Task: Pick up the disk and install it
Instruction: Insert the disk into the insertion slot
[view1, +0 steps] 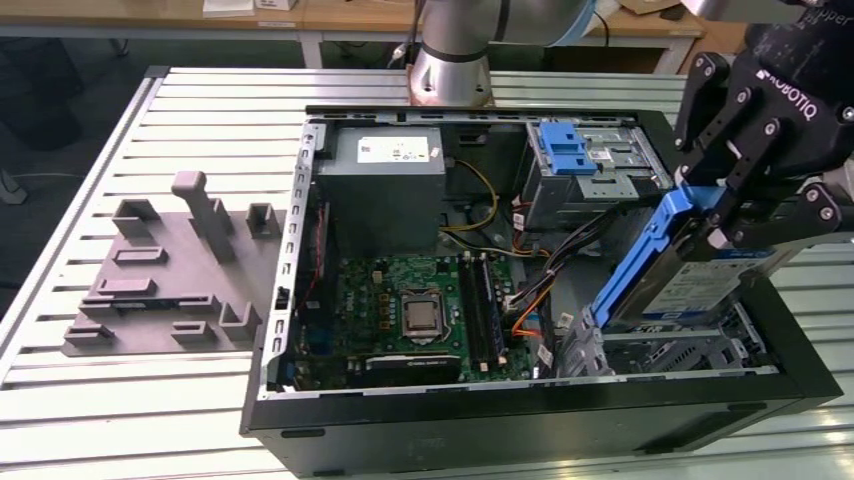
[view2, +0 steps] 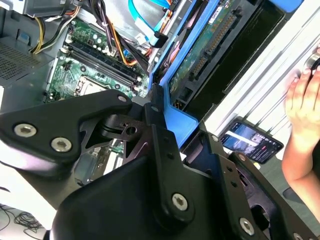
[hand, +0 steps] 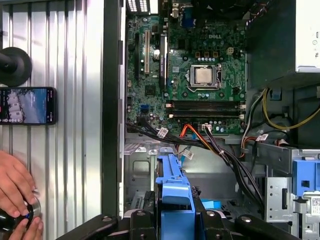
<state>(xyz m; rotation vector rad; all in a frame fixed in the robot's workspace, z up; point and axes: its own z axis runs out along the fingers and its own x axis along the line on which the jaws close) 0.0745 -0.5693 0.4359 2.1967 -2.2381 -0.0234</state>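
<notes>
Over the open computer case's (view1: 534, 405) near corner, on the exterior view's right, the gripper (view1: 745, 225) has its jaws clamped on the tilted disk (view1: 683, 290), whose lower end is at the drive cage (view1: 681, 352), with the motherboard (view1: 414, 300) beyond.

The hand (hand: 175, 222) appears clamped on the disk (hand: 172, 185) by its blue carrier. The motherboard (hand: 185, 75) lies at 12 o'clock from the hand; a phone (hand: 27, 106) lies on the table (hand: 75, 150) at 10 o'clock.
</notes>
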